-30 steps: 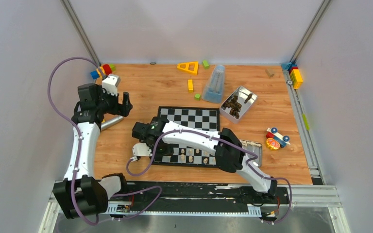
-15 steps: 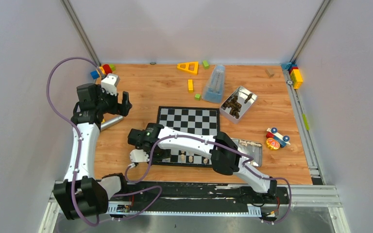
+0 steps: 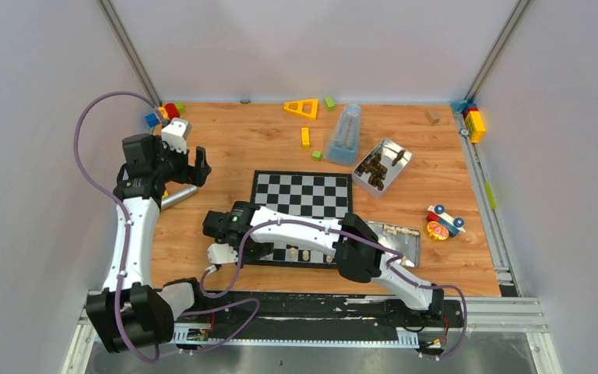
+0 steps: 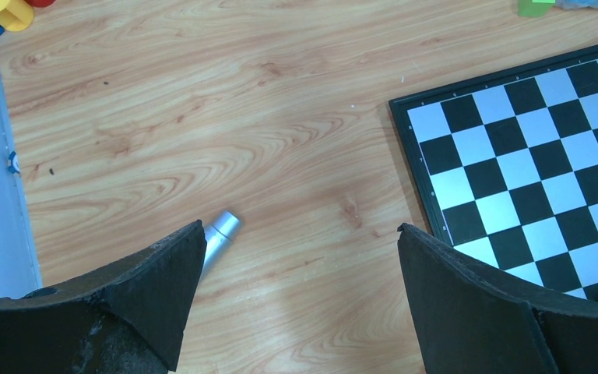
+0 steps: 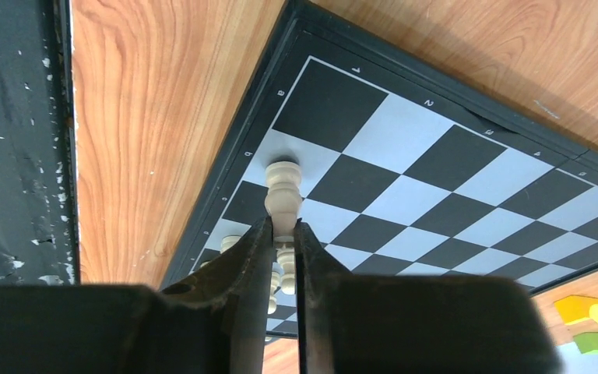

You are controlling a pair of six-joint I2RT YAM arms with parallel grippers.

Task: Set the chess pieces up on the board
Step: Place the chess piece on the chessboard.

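Right gripper (image 5: 283, 227): you have it pinching a pale chess piece (image 5: 283, 191), with one dark finger on each side of the piece's upper part.
Held piece: it is upright, its far end over a white square on the board (image 5: 405, 156). That square is in the row along the rim, next to the black corner square. You cannot tell whether the base rests on the square or hangs just above it.
Neighbouring pieces: more pale pieces (image 5: 231, 243) stand along the same edge, partly hidden behind the fingers. Your top view shows a short line of them on the near row.
Board: it lies flat and unfolded near the middle of the wooden table (image 3: 241, 140). Your right arm reaches in from the right across its near edge to the near left corner.
Left gripper (image 4: 300, 230): it is spread wide with nothing between the fingers. It hovers over bare wood, left of the board and apart from it.
Silver tube (image 4: 219, 234): it lies on the wood, and in the left wrist view it sits just beside the left finger.
Far tin (image 3: 383, 166): it is open, holds dark pieces, and sits just off the board's far right corner.
Near tin (image 3: 411, 243): it is beside the board's near right corner with pale pieces inside, partly covered by your right arm.
Toys: a yellow triangle (image 3: 301, 107) lies at the far edge of the table. A toy car (image 3: 444, 222) sits to the right, well apart from the board.
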